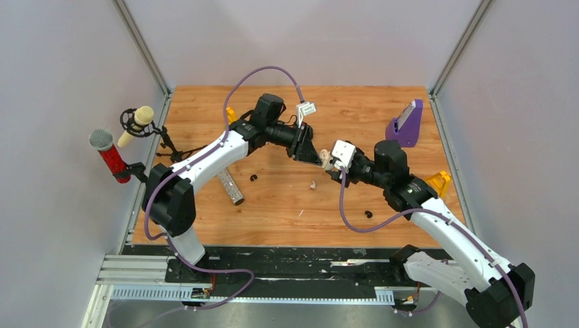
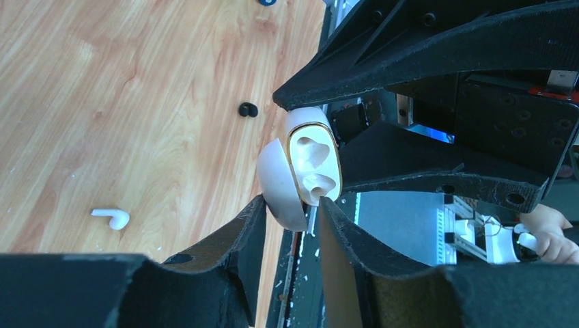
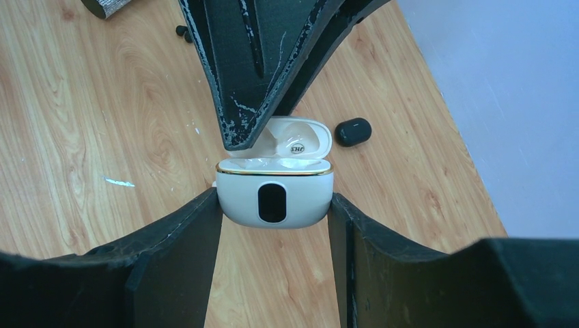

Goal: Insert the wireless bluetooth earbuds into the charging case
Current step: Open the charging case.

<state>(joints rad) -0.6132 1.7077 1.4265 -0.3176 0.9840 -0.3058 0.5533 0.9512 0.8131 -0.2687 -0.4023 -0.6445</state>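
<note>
Wood tabletop [image 1: 205, 102], charging case [image 3: 274, 195], purple stand [image 1: 405, 125]

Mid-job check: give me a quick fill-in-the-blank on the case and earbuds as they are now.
1. The right gripper is shut on the white ___.
2. Its lid stands ___.
3. Both sockets inside are ___.
4. A white earbud lies loose on the wooden ___.
Missing words: case; open; empty; table.
</note>
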